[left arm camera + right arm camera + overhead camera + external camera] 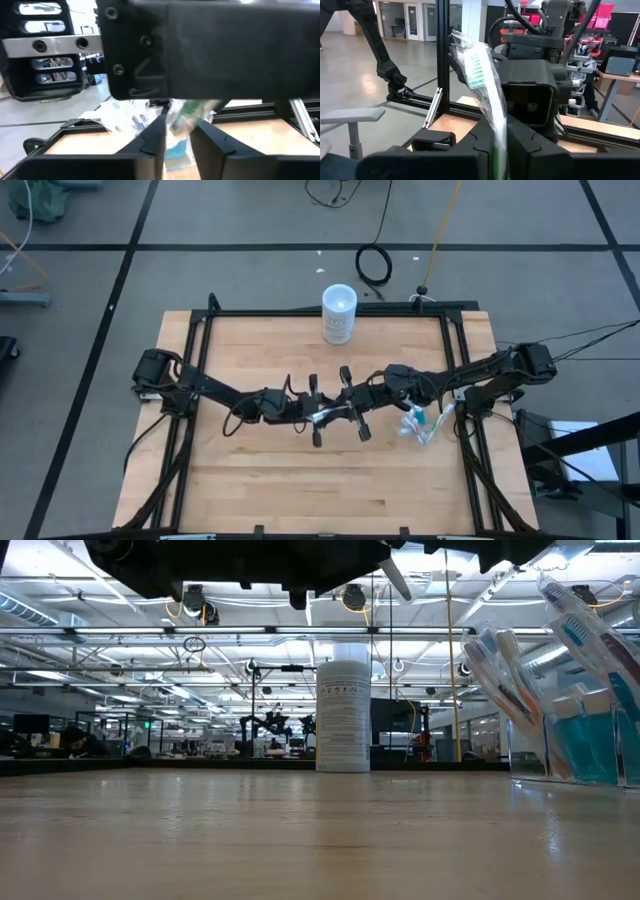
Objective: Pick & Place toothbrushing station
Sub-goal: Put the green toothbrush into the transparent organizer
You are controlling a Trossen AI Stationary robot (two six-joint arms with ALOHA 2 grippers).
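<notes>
**Two claws meeting at mid-counter over a wrapped toothbrush**

Right claw (495,145) clamped on a green-bristled toothbrush (482,75) in a clear wrapper, fingers pressed close on the handle, brush head standing up past the fingertips. Left claw (177,137) nose to nose with it, fingers narrowed around the same wrapped toothbrush, green and blurred in the gap; contact with the fingers impossible to make out. Both claws seen from above just in front of the frosted container (339,313), well apart from it toward the counter's middle, the left claw (318,416) and right claw (352,412) almost touching, a pale sliver of toothbrush (328,417) between them.

Off to the right of that container and nearer the front, at the right frame rail: the clear cup (419,426) with the remaining toothbrushes (510,690) leaning out of it and teal tubes (580,740) standing inside, upright on the wooden counter (280,480). Container itself upright near the counter's back edge, white lid on top. Beyond the counter, a wide workshop hall with benches and ceiling lights.
</notes>
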